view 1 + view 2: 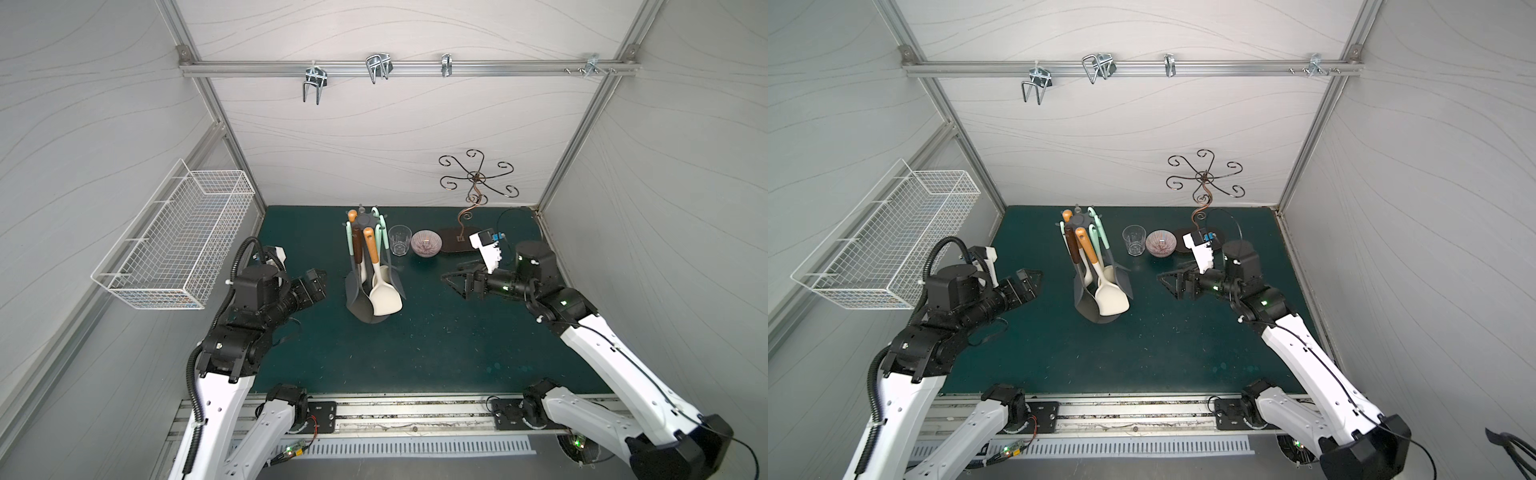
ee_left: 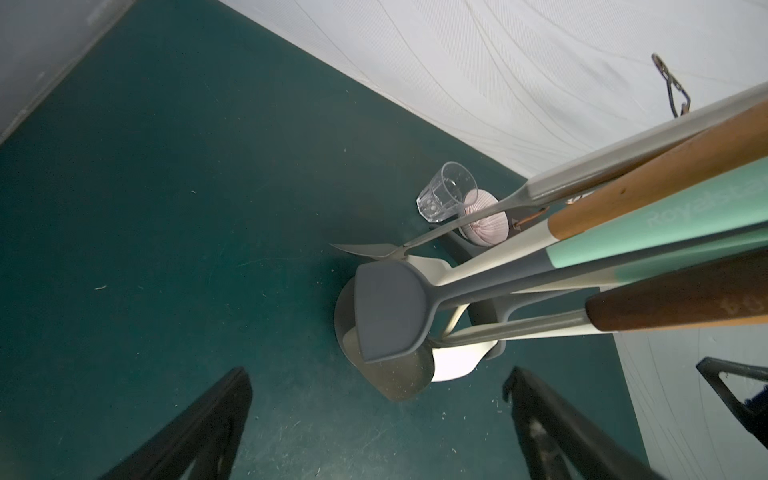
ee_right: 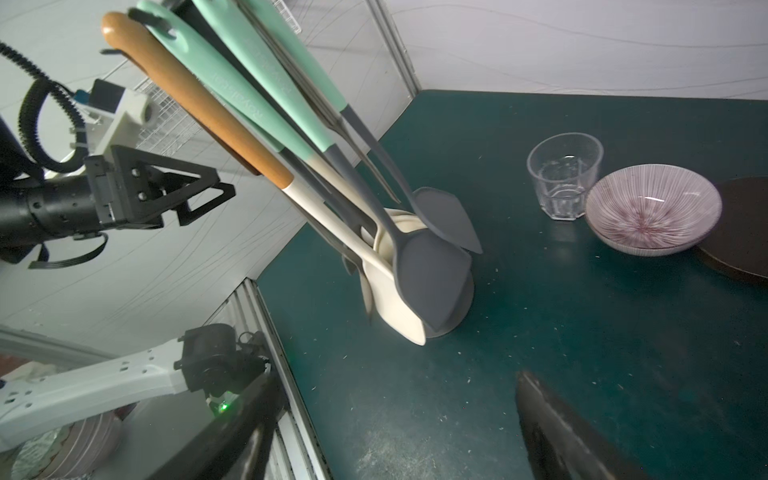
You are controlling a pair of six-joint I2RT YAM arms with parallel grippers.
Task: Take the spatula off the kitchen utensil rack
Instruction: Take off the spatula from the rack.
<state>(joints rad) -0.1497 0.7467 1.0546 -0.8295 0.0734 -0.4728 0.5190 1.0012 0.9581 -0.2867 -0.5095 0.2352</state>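
mint-handled spatula [image 2: 623, 237] lettered "Royalsta…", hung on kitchen utensil rack [image 1: 365, 219], left pincer [image 1: 318, 277] apart, right pincer [image 1: 451, 279] apart

Left gripper [image 1: 318, 284], right gripper [image 1: 452, 286]: jaws wide apart.

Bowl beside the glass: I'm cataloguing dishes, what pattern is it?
The bowl has fine purple radial stripes, clearest in the right wrist view.

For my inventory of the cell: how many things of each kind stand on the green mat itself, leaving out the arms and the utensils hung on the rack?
kitchen utensil rack: 1
curly wire stand: 1
glass: 1
bowl: 1
Total: 4
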